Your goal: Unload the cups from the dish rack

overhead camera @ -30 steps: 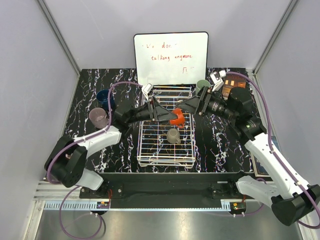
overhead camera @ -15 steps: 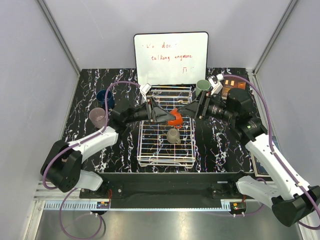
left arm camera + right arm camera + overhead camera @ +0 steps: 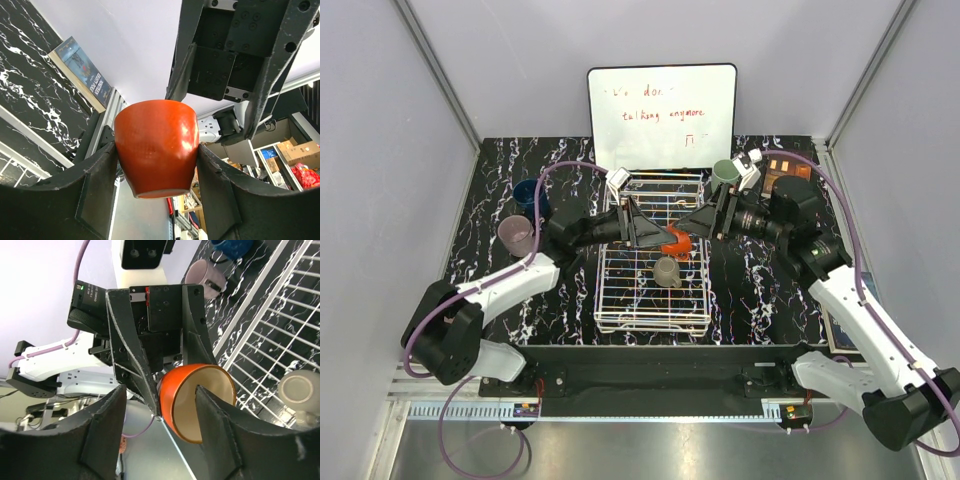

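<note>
Whiteboard stands at the table's far edge with 2 lines of red handwriting. The lower line reads "talking anymore"; the upper one is too faint to make out. Blue book lies by the table's right edge, cover print too small to read.

Orange mug sits over the dish rack, turned on its side, between the 2 arms. Left gripper is clamped on it, 1 finger pressed to each side of the body. The mug's mouth faces the right gripper, whose jaws stand apart. 1 finger crosses the mouth and the other is outside the wall, with a gap showing.

Taupe mug is in the rack, near its middle, just nearer the arms than the orange one. Green mug stands on the table by the rack's far right corner. Dark blue mug and pink mug stand near the table's left edge, the blue farther back.
</note>
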`<action>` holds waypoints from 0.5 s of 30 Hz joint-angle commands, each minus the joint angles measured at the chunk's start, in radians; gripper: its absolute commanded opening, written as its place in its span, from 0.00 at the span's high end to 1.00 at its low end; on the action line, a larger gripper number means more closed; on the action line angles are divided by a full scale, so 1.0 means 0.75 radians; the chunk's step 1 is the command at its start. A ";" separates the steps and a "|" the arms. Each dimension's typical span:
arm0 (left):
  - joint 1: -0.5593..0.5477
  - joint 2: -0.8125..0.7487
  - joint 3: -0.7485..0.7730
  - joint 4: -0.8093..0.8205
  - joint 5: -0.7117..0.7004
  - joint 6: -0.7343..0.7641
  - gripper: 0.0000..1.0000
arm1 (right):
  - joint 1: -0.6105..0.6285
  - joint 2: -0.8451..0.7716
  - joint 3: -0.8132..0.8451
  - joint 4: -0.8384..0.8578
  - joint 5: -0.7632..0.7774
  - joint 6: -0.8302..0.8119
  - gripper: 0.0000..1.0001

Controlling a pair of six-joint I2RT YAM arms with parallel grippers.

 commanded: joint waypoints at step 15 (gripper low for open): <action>-0.026 -0.100 0.067 0.001 -0.009 0.064 1.00 | 0.023 0.072 -0.002 0.049 -0.184 0.054 1.00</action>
